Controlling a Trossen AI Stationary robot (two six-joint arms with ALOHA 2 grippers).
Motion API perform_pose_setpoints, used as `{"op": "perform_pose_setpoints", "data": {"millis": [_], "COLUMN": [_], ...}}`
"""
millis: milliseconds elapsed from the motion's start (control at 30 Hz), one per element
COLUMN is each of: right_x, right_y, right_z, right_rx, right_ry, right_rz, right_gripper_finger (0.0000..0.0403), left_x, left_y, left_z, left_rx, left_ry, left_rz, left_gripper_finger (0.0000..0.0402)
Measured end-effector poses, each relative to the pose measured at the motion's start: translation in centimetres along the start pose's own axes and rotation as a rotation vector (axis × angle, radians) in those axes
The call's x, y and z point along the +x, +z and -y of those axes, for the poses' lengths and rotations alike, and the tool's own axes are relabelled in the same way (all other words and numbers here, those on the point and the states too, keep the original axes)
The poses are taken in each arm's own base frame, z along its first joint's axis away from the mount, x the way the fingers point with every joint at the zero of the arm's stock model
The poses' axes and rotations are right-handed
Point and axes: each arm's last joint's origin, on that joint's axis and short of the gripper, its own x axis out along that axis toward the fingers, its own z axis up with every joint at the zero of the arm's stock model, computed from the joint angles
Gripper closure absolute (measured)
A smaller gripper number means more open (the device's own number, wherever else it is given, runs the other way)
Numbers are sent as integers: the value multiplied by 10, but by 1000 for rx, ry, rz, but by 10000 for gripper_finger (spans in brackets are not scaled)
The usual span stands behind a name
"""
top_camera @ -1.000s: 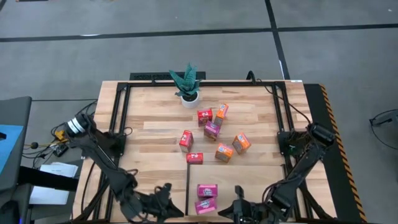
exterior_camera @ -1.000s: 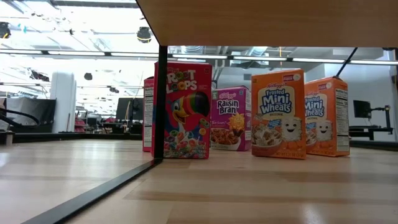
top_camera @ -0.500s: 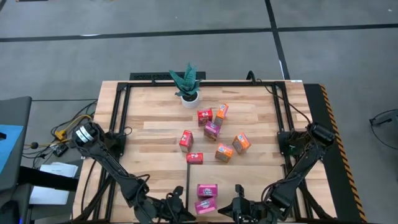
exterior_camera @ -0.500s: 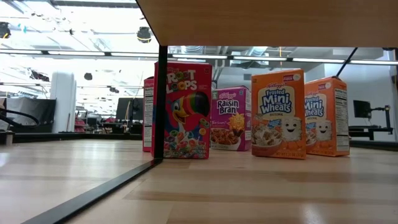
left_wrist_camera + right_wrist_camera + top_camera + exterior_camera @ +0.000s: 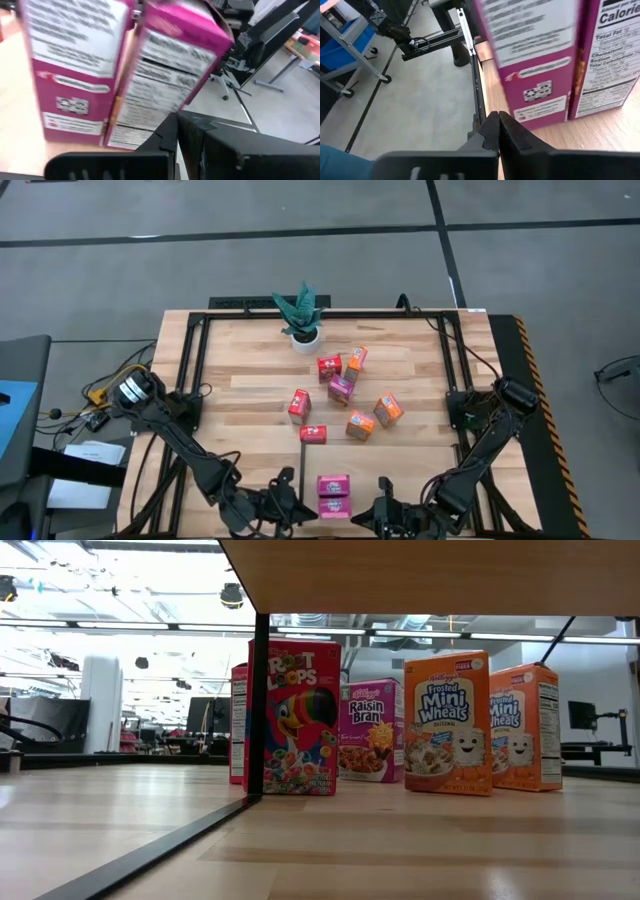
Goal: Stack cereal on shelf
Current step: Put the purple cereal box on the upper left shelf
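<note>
While both dark two-finger grippers hover well above the near edge of the slatted wooden tabletop (image 5: 250, 395), nothing is being carried: the left gripper (image 5: 285, 505) has its fingers pressed together on nothing, tips meeting just short of the magenta-purple cardboard cereal boxes (image 5: 125, 65) that fill its wrist view, and the right gripper (image 5: 385, 515) is likewise pinched shut and empty, its tips close to the same boxes' side panels (image 5: 535, 65). From above, those magenta-purple boxes (image 5: 333, 490) sit between the two grippers, on the light wood shelf panel with its thin black border strip (image 5: 302, 470), which I judge to be the start of the stack. A closed pincer beside a box looks like a nudging pose, squaring the boxes up rather than gripping them. The rest of the cereal waits mid-table: small red cardboard boxes (image 5: 299, 405), another red one standing upright (image 5: 313, 434), orange boxes (image 5: 388, 410) and one more purple (image 5: 341, 389), loosely scattered and well apart from the near boxes, with the potted green plant (image 5: 302, 315) standing beyond. The low view shows a red box (image 5: 293, 718) and orange boxes (image 5: 447, 722) upright. Against a second ago, the left arm has swept in toward the centre, its gripper now just beside the purple boxes, and the lower, skewed purple box has been pushed in against its neighbour; the right arm has hardly moved.
</note>
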Motion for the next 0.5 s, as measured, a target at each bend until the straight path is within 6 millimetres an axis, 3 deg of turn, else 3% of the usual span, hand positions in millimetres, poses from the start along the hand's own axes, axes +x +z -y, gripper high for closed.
{"op": "perform_pose_setpoints", "data": {"millis": [300, 500], "right_x": [-6, -42], "right_y": [2, 36], "right_z": [4, 26], "right_rx": [-38, -92], "right_ry": [-27, -102], "right_rz": [-29, -73], "right_gripper_finger": [372, 381], "left_x": [-25, -57], "left_y": [2, 44], "left_z": [4, -5], "left_rx": [-46, 7], "left_ry": [32, 66], "left_rz": [-104, -84], "left_gripper_finger": [401, 401]}}
